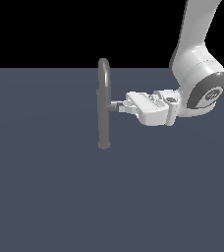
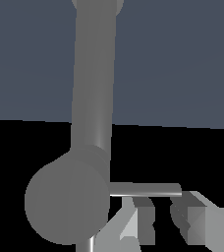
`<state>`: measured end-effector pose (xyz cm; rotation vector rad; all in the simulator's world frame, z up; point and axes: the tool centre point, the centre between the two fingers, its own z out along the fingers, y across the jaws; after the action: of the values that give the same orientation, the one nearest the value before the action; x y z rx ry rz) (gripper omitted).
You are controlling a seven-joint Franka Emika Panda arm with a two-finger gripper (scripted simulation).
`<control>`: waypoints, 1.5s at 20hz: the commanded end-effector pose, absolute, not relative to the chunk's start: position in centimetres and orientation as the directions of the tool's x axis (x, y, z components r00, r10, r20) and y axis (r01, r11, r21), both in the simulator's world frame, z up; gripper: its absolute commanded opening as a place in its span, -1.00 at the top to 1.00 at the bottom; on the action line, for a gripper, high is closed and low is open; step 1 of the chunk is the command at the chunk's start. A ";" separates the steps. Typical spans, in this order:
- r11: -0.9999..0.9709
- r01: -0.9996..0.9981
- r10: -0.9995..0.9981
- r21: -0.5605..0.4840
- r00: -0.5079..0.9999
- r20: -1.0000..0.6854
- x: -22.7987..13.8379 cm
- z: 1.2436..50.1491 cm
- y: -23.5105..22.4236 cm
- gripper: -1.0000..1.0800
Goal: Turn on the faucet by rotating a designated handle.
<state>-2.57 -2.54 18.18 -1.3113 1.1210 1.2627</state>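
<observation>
The faucet (image 1: 103, 106) is a tall slim grey column with a narrow arched spout on top, standing on the dark floor. Its handle (image 1: 115, 104) is a short stub off the column's side, towards the exterior view's right. In the wrist view the column (image 2: 92, 78) runs down to a round end, and the handle's thin rod lever (image 2: 143, 188) sticks out sideways. My gripper (image 1: 122, 105) reaches in level from the exterior view's right, right at the handle. In the wrist view the gripper (image 2: 164, 216) sits beside the rod. Its jaws stand a narrow gap apart with nothing between them.
The flat grey-blue floor (image 1: 45, 197) spreads all round the faucet. My white arm (image 1: 197, 74) comes down from the upper part of the exterior view's right. Nothing else stands in view.
</observation>
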 end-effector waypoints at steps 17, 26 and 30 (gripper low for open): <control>-0.104 -0.995 -0.001 0.011 -0.011 -1.000 -0.9 12.0 -2.4 1.00; -0.124 -0.992 0.026 -0.013 0.010 -1.000 0.0 14.2 -2.4 1.00; -0.114 -0.993 0.013 -0.001 0.000 -1.000 0.9 12.9 -2.2 1.00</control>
<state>-0.17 -3.74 13.13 -1.2732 1.1539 1.2987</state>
